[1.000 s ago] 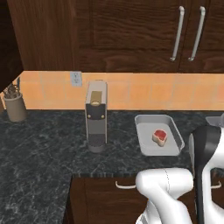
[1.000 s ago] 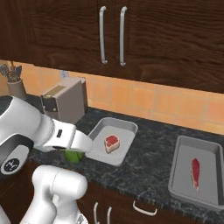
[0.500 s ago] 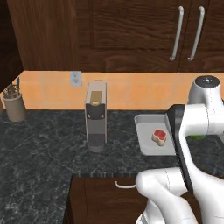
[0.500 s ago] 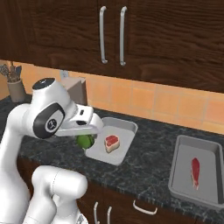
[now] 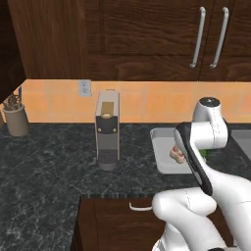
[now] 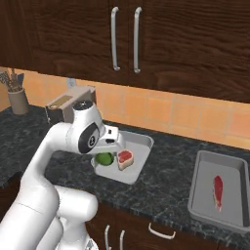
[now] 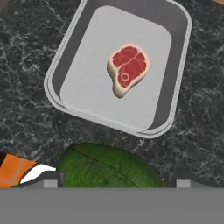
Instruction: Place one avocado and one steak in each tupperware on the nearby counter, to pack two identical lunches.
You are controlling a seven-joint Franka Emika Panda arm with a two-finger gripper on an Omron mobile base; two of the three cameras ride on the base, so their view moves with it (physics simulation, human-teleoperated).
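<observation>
Avocado [image 7: 109, 168] sits clamped between the gripper's [image 6: 108, 152] wide jaws, just above the near tray's [image 7: 173, 94] rim. Each tray already holds a steak [image 7: 127, 68]; the avocado remains to be placed, I judge.

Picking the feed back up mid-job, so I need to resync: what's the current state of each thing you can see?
hand: closed on the avocado, carried above the near tray.
avocado: held in the hand, not yet set down.
near tupperware: holds one steak, no avocado yet.
near steak: lying flat in the near tray.
far tupperware: holds one steak only.
far steak: lying flat in the far tray.
upper cabinet doors: closed.
</observation>
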